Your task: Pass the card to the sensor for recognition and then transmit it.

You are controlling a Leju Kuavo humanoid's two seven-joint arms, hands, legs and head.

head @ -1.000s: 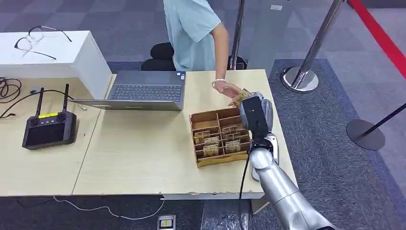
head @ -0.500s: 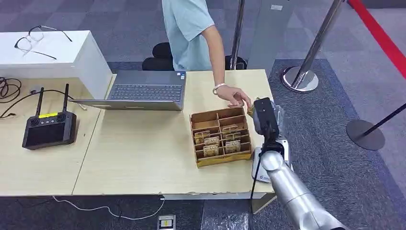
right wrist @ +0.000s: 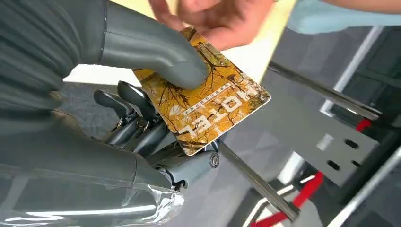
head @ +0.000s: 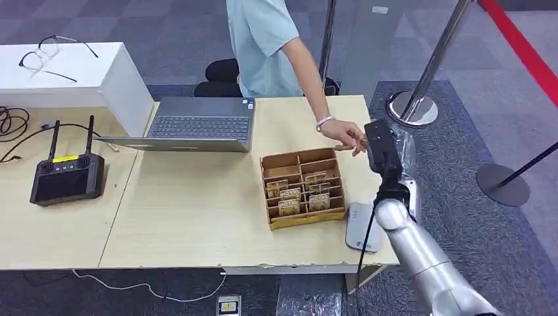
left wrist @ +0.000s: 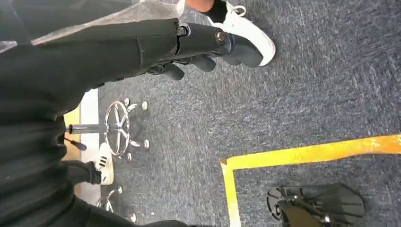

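Handover stage, we judge — our right hand (right wrist: pixel 118 94) pinches the hotel card (right wrist: pixel 208 111) while the person's hand (head: pixel 347 136) reaches it; release remains.

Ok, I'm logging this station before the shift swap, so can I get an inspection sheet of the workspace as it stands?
Surface: light wooden table, in two sections.
Job's things: card pinched under the right hand's thumb; a person's hand reaches to it, fingers at its far edge. Sensor flat at the table's near right corner. Cardboard tray holds more cards in compartments.
Clutter: open laptop, black controller, glasses on a white box.
Hands: right hand holds the card past the table's right edge; left hand hangs over the floor, holding nothing.
Cables: coil at far left; a white lead under the front edge.
Surroundings: grey carpet, stanchions, red belt, office chair.
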